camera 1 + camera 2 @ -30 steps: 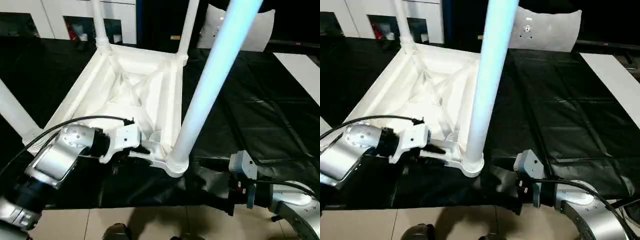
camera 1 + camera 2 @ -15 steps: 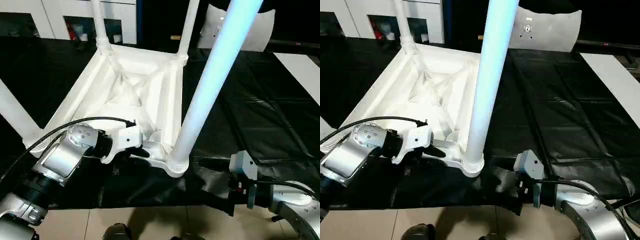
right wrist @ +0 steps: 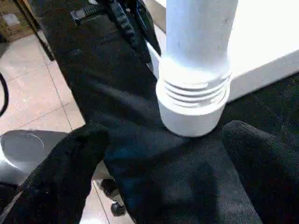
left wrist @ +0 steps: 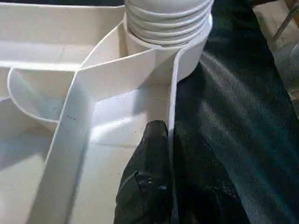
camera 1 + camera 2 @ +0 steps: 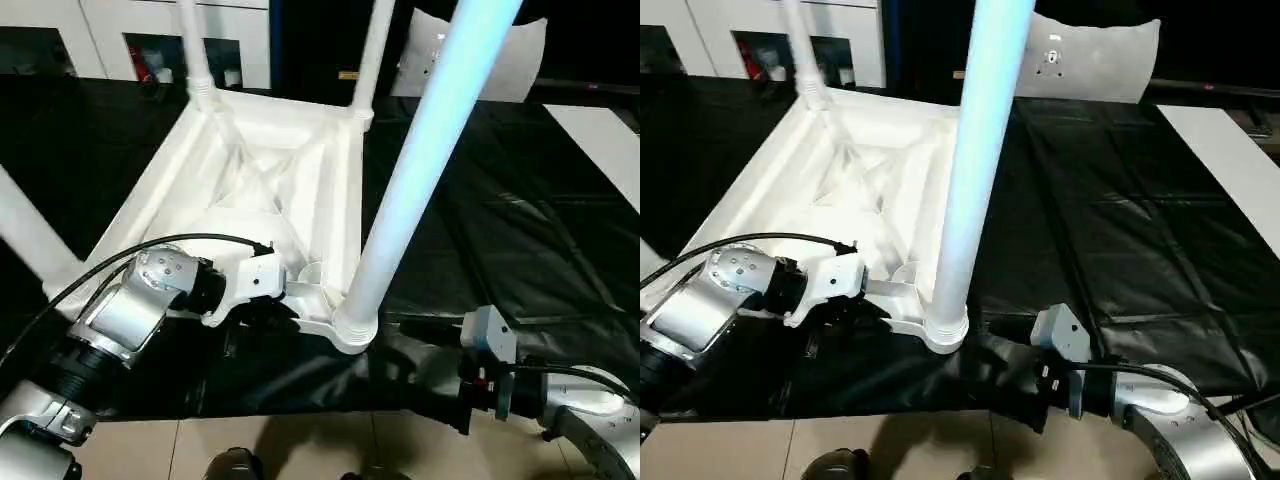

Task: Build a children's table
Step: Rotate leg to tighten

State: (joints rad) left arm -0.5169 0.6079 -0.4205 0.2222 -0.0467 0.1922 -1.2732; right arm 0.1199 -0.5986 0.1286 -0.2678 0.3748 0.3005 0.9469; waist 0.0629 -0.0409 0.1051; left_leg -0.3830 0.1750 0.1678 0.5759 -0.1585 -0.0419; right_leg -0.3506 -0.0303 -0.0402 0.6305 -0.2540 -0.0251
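Right gripper [image 3: 159, 154]: we see its two black fingers [image 3: 60, 172] spread wide on either side of the near corner socket [image 3: 194, 109], touching nothing, holding nothing.
Left gripper [image 4: 168, 154]: we see its fingers pinched onto the thin rim wall [image 4: 173, 98] of the table top, just beside that same near corner socket.
Table top [image 5: 290, 200]: one, lying upside down on the black sheet [image 5: 520, 220], ribbed underside up; the near corner socket is its closest point to us.
Legs: we count four, all standing up from corner sockets. The near leg [image 5: 420, 170] rises from the near corner socket; one [image 5: 25, 235] stands left of it; two [image 5: 195, 50] [image 5: 372, 50] stand beyond it at the far corners.
Sockets: each we can see holds a leg.
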